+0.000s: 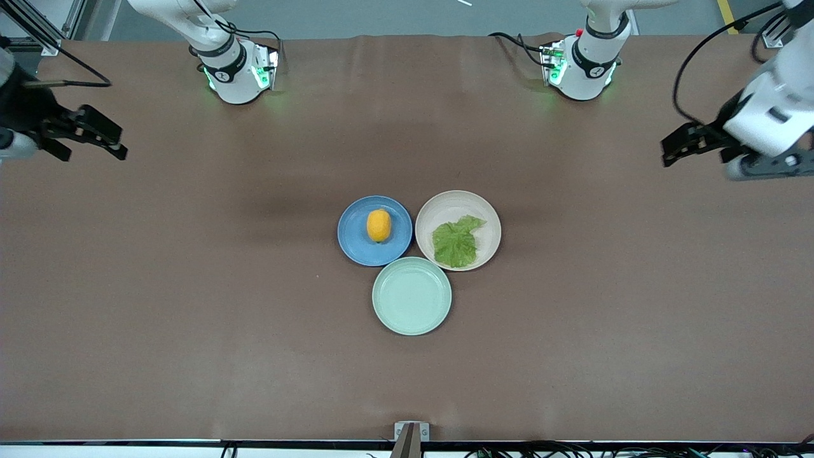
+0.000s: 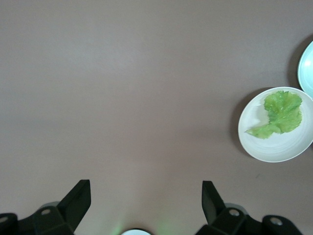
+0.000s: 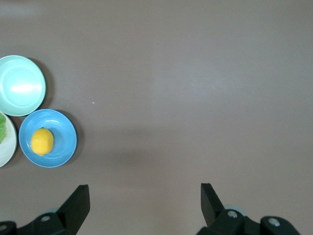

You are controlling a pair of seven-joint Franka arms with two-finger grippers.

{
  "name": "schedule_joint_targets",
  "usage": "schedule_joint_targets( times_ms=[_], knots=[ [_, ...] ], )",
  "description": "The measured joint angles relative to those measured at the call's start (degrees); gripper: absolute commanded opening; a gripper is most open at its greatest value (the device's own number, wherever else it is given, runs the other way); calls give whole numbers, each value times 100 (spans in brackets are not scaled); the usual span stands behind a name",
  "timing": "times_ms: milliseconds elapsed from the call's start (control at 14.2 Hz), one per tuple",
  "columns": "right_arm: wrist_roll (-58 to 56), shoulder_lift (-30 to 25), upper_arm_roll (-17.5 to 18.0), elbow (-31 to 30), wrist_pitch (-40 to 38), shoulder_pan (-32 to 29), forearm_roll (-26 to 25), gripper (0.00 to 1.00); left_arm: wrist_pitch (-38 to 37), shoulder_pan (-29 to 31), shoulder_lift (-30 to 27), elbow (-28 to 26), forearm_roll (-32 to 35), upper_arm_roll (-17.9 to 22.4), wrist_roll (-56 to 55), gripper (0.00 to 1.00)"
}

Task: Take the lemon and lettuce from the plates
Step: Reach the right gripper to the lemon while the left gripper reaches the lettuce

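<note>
Yellow lemon (image 1: pixel 379 225): smooth, may slip; we pinch its middle.
Lettuce (image 1: pixel 456 241): soft; we pinch its edge.
Left gripper (image 1: pixel 675 145), right gripper (image 1: pixel 95 133): both spread, holding nothing.

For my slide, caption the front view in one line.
Both grippers, left and right, wait open at the table's ends; lemon on blue plate, lettuce on beige plate.

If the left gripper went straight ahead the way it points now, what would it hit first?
Most likely the bare tabletop. The left gripper, jaws open, faces empty brown cloth; the beige plate with the lettuce sits off to the side of its line.
</note>
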Motion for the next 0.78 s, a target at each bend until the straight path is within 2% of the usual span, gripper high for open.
schedule_joint_targets(
  times_ms=[141, 423, 564, 776],
  knots=[
    [289, 243, 29, -1, 197, 464, 1, 100, 239, -93, 361, -3, -1, -253, -498, 100],
    [1469, 815, 64, -3, 744, 1332, -21, 100, 835, -408, 1006, -92, -1, -392, -1858, 100],
    [1552, 1150, 66, -9, 950, 1621, -21, 100, 1350, -541, 1206, -324, -1, -412, -2462, 100],
    [1890, 1630, 68, -1, 1089, 2194, -21, 100, 2027, -694, 1424, -709, -1, -428, -3401, 94]
  ],
)
